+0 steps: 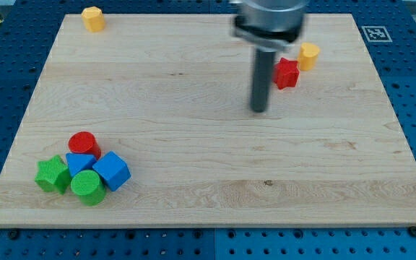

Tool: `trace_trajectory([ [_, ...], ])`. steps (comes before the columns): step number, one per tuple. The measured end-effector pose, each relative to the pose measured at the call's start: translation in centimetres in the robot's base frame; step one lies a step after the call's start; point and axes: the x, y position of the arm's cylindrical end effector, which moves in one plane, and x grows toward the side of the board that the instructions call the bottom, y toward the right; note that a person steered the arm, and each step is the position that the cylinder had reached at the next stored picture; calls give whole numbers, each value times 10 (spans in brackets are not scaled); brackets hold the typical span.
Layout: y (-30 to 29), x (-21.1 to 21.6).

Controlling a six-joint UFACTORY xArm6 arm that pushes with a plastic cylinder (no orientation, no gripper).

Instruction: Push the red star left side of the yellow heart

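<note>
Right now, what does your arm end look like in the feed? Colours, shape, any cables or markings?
A straight dark grey rod, round in section, hangs from a wider dark cylindrical mount with a lighter metallic band, blurred at the view's top. My tip is blunt and plain. No cables or markings show. It sits left of and below the red star, apart from it; the yellow heart is beyond.
</note>
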Motion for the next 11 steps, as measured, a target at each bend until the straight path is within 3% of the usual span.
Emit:
trace_trajectory([
  [1,37,-2],
  [2,48,-35],
  [4,46,-60],
  [5,22,-66],
  [7,-21,-27],
  [9,-69,-43],
  [11,-7,-62],
])
